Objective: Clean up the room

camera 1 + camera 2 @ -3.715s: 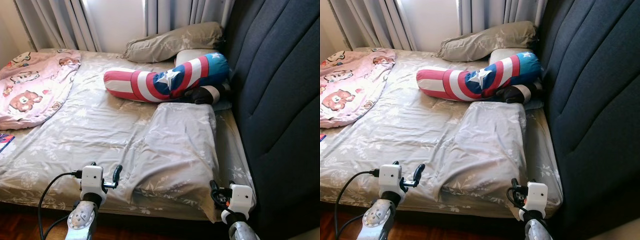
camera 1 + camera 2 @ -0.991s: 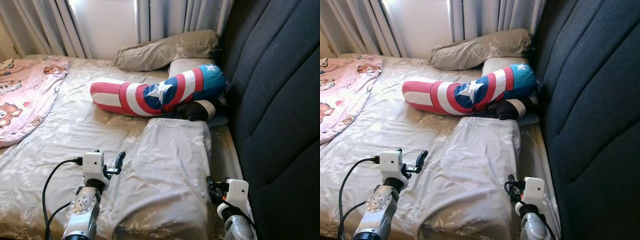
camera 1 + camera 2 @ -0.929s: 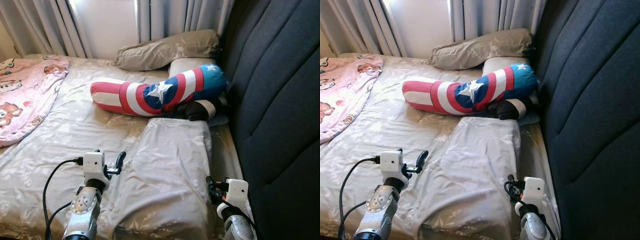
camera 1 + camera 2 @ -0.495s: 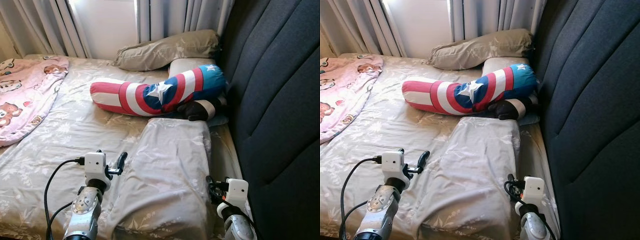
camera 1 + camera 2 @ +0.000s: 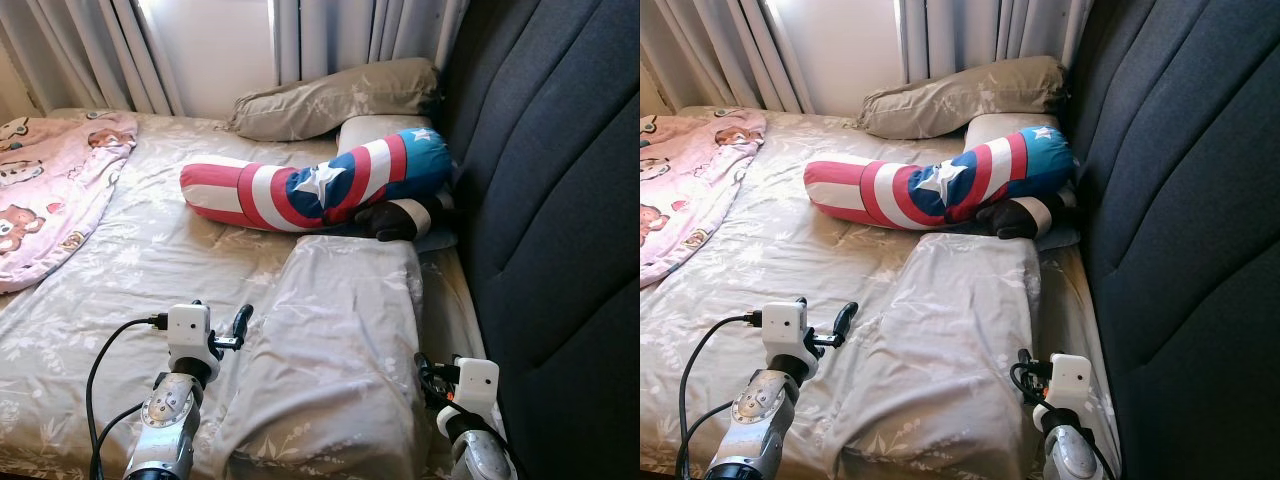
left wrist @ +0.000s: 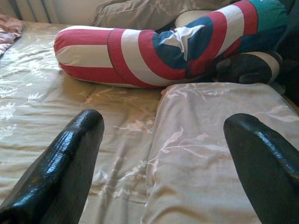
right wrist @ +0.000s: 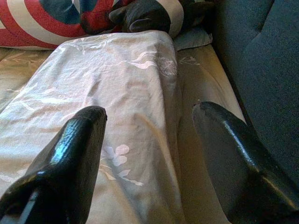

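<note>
1. Closer now than a few seconds back, the robot stands right at the bed; the floor edge has dropped out of the head views and the whole scene has slid, so it is the camera that has come forward, not the bedding. In the last second hardly anything has changed.

2. Both arms are held low over the near edge of the mattress. The left tool has its two black fingers spread wide with nothing between them, and the right tool is the same: apart and empty.

3. What most likely needs tidying first is the grey floral pillow. It lies directly ahead, between the two tools, its long axis running away from the robot toward the striped star bolster.

4. The near end of the pillow sits just in front of both tools, the left tool off its left flank, the right tool nearer its right corner beside the dark headboard. I judge neither arm clearly favoured; a two-handed lift looks natural.

5. Tucked under the bolster's right end a small black plush rests touching the pillow's far end, and a pink bear blanket is well apart on the left.
</note>
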You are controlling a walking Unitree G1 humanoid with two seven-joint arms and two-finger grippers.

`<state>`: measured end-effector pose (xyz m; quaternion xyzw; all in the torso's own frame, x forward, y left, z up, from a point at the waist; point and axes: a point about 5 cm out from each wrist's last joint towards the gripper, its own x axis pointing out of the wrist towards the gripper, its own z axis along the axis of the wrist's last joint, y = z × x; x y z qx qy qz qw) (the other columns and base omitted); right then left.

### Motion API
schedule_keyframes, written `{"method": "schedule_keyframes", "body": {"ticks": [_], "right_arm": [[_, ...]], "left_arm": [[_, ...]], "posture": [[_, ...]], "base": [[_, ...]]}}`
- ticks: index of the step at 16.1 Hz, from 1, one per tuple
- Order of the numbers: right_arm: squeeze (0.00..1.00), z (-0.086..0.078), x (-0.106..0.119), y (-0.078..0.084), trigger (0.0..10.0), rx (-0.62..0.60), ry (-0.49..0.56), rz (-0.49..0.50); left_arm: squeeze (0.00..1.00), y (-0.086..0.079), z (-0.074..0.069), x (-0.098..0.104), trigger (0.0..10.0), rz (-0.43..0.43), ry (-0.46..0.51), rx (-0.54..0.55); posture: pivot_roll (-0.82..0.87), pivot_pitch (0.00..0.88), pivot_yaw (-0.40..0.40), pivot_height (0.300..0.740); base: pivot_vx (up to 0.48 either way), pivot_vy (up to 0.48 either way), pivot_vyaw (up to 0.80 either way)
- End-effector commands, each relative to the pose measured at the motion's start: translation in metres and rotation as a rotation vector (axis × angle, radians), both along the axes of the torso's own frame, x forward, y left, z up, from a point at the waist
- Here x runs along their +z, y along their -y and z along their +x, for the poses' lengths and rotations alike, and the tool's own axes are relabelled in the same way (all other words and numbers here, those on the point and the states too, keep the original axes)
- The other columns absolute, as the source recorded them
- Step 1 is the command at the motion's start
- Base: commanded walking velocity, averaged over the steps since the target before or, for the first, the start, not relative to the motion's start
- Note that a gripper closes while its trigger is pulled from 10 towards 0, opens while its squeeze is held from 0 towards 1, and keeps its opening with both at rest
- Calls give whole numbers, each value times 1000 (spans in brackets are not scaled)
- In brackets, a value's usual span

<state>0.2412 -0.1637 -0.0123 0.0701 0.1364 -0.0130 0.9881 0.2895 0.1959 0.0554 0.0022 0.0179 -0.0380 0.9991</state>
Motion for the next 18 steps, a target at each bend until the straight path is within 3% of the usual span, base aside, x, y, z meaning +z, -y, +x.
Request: {"method": "schedule_keyframes", "body": {"ticks": [1,9,14,18], "right_arm": [[0,1,1,2,10000,-12,1,-2],[0,-1,0,0,10000,2,4,-15],[0,-2,-2,0,10000,6,-2,-16],[0,-2,-1,0,10000,2,-2,-14]], "left_arm": [[0,2,2,5,10000,3,15,-14],[0,3,2,4,10000,-4,18,-24],[0,4,1,3,10000,-5,16,-28],[0,4,1,2,10000,-1,6,-31]], "posture": [[-30,0,-34,740],[-37,0,-31,740],[-32,0,-31,740],[-30,0,-34,740]], "base": [[0,0,0],[0,0,0],[242,0,0],[0,0,0]]}}
